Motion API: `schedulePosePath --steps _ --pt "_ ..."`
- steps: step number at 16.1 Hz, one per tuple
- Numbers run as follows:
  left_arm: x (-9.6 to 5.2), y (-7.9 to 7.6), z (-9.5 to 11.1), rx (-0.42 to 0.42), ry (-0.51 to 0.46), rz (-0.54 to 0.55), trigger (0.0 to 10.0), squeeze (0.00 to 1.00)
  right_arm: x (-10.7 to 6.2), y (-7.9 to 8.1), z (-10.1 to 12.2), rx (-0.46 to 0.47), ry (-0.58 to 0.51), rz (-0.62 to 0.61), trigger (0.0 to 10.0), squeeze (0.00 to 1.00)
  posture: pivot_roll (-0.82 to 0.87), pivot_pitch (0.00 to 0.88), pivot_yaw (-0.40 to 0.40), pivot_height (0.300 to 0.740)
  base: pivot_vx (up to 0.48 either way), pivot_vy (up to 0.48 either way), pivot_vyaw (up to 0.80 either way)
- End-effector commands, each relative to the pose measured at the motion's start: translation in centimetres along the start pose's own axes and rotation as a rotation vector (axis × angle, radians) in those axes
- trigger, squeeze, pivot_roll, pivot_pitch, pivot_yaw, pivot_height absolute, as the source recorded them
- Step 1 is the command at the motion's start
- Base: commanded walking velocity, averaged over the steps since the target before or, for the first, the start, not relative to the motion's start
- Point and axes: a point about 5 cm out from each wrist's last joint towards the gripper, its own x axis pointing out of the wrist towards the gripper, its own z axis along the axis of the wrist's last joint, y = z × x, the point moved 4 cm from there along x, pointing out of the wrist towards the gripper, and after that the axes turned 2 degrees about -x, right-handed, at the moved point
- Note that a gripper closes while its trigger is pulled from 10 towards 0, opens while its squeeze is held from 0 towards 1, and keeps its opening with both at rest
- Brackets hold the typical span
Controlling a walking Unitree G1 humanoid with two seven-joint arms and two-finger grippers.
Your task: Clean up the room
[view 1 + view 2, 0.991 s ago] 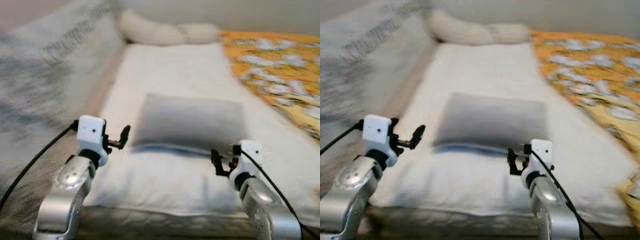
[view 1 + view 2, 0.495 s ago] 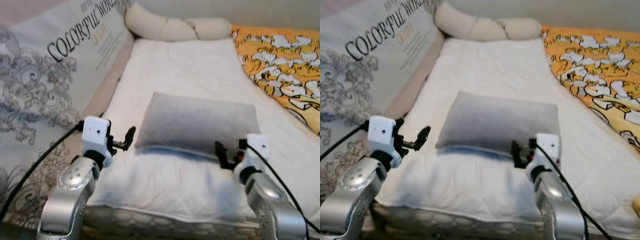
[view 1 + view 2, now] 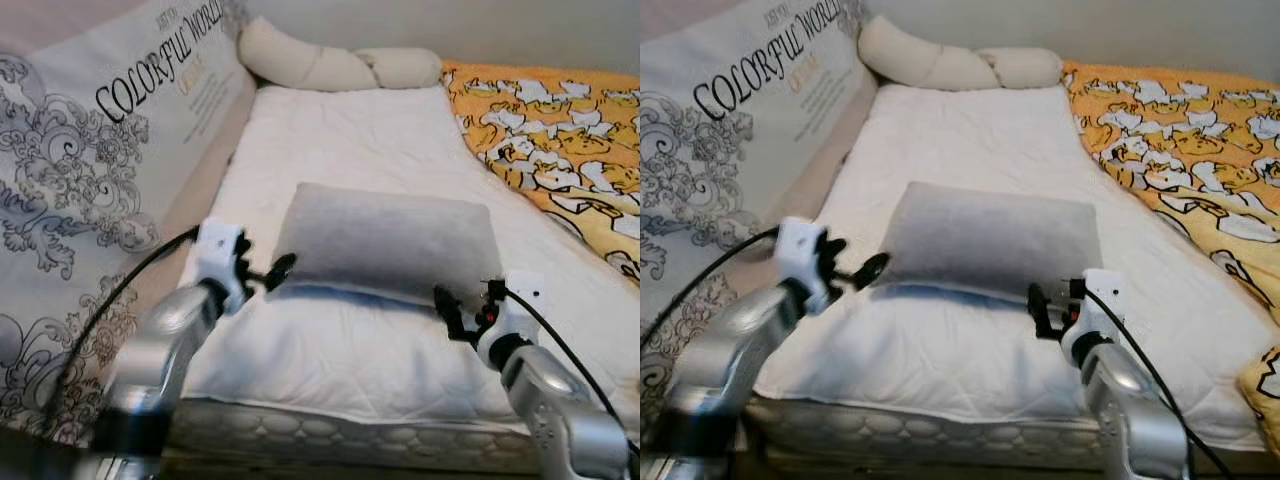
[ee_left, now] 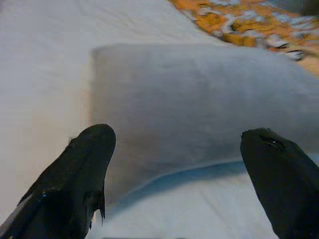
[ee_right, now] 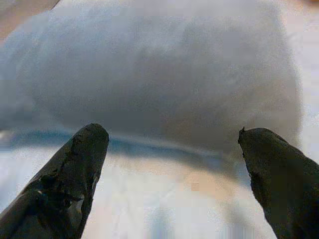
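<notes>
A grey pillow (image 3: 385, 240) lies across the middle of the white mattress (image 3: 350, 150). My left gripper (image 3: 276, 272) hangs open just off the pillow's near left corner, fingers spread in the left wrist view with the pillow (image 4: 199, 109) straight ahead. At the pillow's near right corner my right gripper (image 3: 448, 308) is open too, a little short of its front edge; the right wrist view has the pillow (image 5: 164, 79) between and beyond the fingertips (image 5: 84, 149). Neither gripper holds anything.
A tall printed panel (image 3: 90, 180) reading "COLORFUL WORLD" lines the bed's left side. A cream bolster cushion (image 3: 330, 65) lies along the far end. An orange patterned blanket (image 3: 550, 130) covers the right side. The mattress's quilted front edge (image 3: 350, 440) is near my arms.
The camera has steadied from blur and shifted slightly. My left arm has reached forward and right, bringing its gripper close to the pillow's left corner. The right gripper stays about where it was.
</notes>
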Motion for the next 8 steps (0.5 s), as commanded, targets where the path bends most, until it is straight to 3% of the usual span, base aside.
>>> schedulePosePath --steps 1,3,8 --pt "1.1 0.1 0.0 -0.060 0.000 -0.036 10.0 1.00 0.2 0.3 0.0 0.023 0.025 0.042 10.0 1.00 -0.01 0.000 0.033 0.740 0.000 0.000 0.00" --pt "2.6 0.7 -0.5 -0.140 0.022 -0.039 10.0 1.00 0.5 1.1 -0.6 0.009 0.077 0.113 10.0 1.00 -0.03 0.000 0.043 0.740 0.000 0.000 0.00" --pt "2.6 0.7 -0.5 -0.140 0.022 -0.039 10.0 1.00 0.5 1.1 -0.6 0.009 0.077 0.113 10.0 1.00 -0.03 0.000 0.043 0.740 0.000 0.000 0.00"
